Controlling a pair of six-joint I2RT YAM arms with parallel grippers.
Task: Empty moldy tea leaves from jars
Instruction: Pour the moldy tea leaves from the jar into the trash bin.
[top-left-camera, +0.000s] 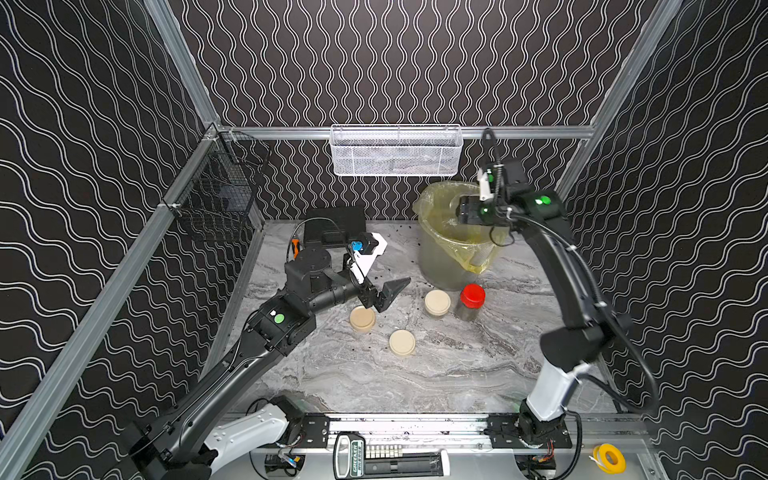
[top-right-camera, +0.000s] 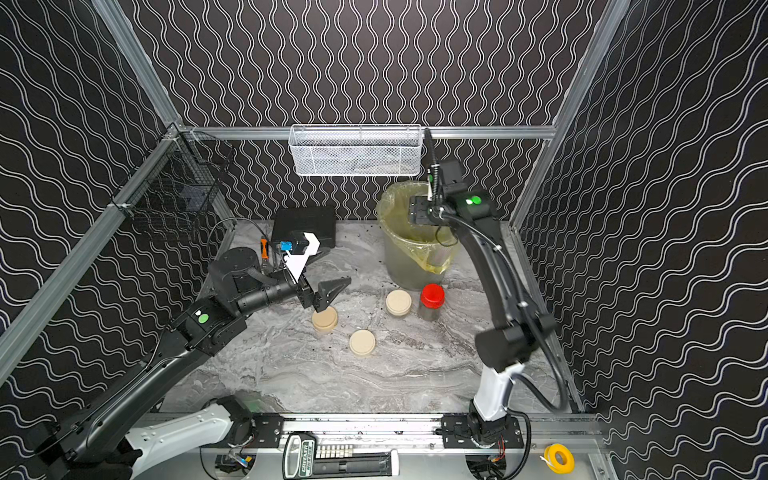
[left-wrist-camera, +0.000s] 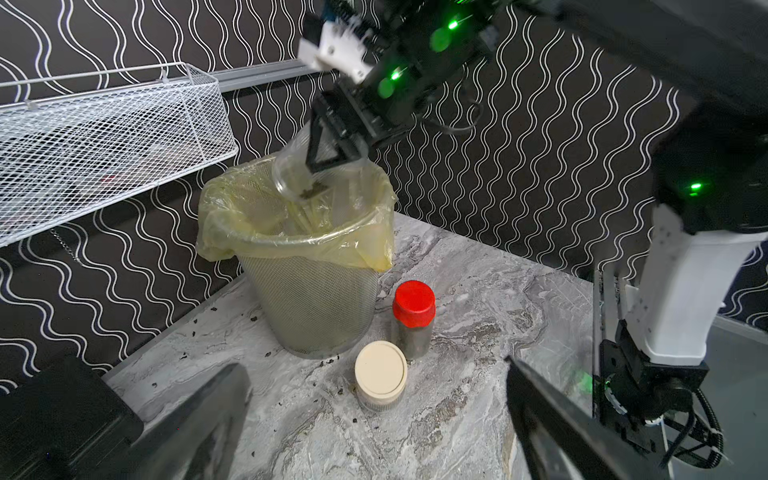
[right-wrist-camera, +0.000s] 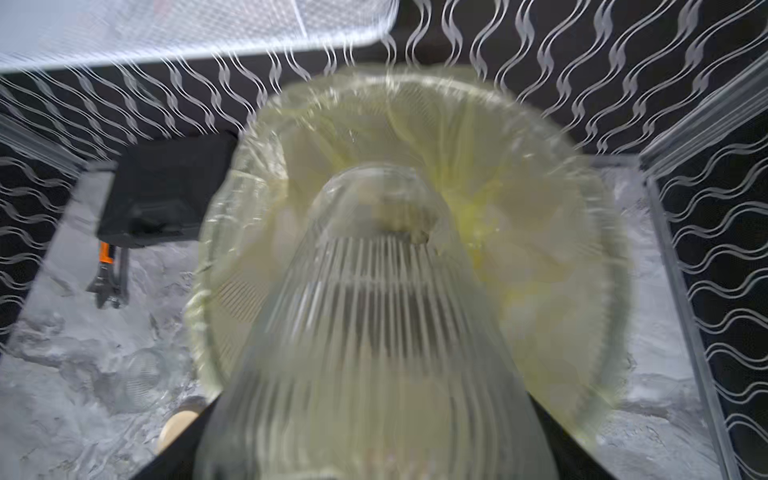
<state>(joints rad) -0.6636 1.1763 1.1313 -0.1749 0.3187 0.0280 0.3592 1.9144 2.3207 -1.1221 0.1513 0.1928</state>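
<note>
I'm tipping an open jar (left-wrist-camera: 291, 174) over the bucket (top-left-camera: 428, 203), right of centre, right gripper (left-wrist-camera: 328, 166) clamping it. Left gripper (top-left-camera: 392, 297) is hanging wide open, empty. Red-lidded jar (top-left-camera: 471, 301) and cream-lidded jar (top-left-camera: 437, 302) are sitting capped.

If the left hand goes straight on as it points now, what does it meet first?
Likely the cream-lidded jar, ahead of the open left hand; the red-lidded jar stands just behind. Height is unclear.

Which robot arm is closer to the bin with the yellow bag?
Right. The right arm reaches over the bin, jaws holding a clear jar tilted above its mouth. The left arm is off to the side, jaws open over the table near a cream lid.
</note>
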